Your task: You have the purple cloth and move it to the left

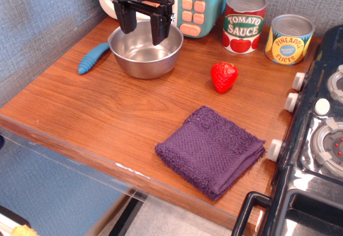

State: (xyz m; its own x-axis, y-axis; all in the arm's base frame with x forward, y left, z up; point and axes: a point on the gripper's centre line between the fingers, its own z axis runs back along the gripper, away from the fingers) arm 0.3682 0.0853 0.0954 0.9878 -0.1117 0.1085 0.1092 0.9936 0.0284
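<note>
The black two-fingered gripper (143,28) hangs at about twelve o'clock on the wooden counter, its fingers spread apart and holding nothing, poised over the round, shiny steel bowl (146,51). The left finger sits above the bowl's far-left rim and the right finger above its middle; whether either touches the metal cannot be told.

The folded, roughly square dark purple terry cloth (210,150) lies flat at about five o'clock, near the front edge of the brown wood-grain countertop (96,107) and well apart from the gripper. Its right corner reaches close to a white knob (274,150) of the black toy stove (316,155), which fills the three-to-five o'clock side.

A red plastic strawberry (223,76) rests between the cloth and the cans, at about two o'clock. Behind it, at one o'clock, stand a red tomato sauce can (244,22) and, just beside it to the right, a yellow pineapple slices can (289,39). A blue ribbed, elongated plastic object (92,58) lies at ten o'clock, just left of the bowl. A teal-and-white toy appliance with salmon buttons (195,2) stands behind the bowl, against the grey wall.
</note>
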